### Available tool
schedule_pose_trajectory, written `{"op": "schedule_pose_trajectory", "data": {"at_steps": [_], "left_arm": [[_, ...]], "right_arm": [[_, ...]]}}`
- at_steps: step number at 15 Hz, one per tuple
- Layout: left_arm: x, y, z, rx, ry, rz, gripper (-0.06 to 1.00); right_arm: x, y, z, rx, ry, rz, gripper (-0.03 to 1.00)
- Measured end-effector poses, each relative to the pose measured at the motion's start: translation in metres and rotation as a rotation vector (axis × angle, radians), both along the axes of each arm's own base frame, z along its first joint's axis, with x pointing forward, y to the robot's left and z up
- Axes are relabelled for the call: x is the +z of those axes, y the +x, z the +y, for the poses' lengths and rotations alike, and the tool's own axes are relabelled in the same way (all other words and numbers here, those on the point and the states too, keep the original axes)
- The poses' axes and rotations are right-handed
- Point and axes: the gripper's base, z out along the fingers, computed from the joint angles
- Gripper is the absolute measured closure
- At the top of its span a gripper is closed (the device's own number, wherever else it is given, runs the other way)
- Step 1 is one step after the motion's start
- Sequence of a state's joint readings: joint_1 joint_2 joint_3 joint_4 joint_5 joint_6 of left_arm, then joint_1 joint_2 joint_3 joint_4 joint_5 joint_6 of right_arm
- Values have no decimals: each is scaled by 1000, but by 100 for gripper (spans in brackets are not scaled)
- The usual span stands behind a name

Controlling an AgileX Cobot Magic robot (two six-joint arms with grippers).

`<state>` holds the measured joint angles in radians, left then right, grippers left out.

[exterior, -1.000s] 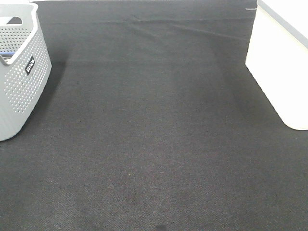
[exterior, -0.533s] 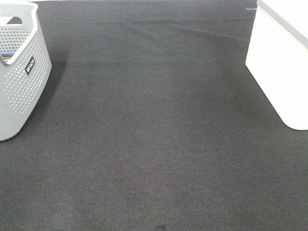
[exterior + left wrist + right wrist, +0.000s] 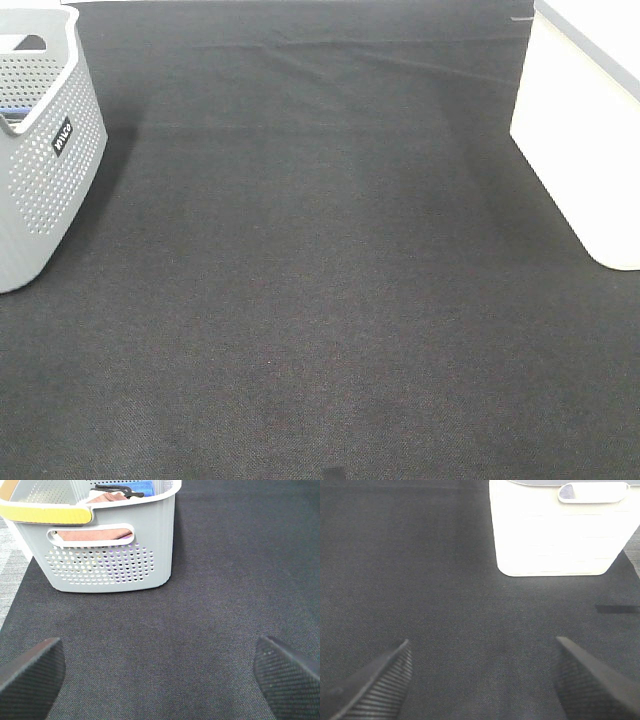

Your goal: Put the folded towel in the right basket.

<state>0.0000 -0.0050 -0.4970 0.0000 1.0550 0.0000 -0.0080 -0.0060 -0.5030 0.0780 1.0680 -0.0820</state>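
Note:
A grey perforated basket (image 3: 40,150) stands at the left edge of the black mat; it also shows in the left wrist view (image 3: 110,545). Through its handle slot I see a folded pinkish-brown towel (image 3: 95,533), with a blue cloth (image 3: 134,487) further in. A white basket (image 3: 585,120) stands at the right edge, also in the right wrist view (image 3: 555,530). My left gripper (image 3: 160,675) is open and empty over bare mat in front of the grey basket. My right gripper (image 3: 485,680) is open and empty in front of the white basket. Neither gripper shows in the high view.
The black mat (image 3: 320,260) covers the work surface between the baskets, with a slight crease (image 3: 300,60) at the back. A grey floor strip (image 3: 10,570) lies beside the mat near the grey basket.

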Motion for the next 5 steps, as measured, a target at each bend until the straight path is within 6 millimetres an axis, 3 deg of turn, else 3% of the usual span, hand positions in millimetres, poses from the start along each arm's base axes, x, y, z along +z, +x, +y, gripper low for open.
{"op": "schedule_pose_trajectory", "data": {"at_steps": [5], "left_arm": [[0,0,0,0,0,0,-3]], "right_arm": [[0,0,0,0,0,0,24]]}}
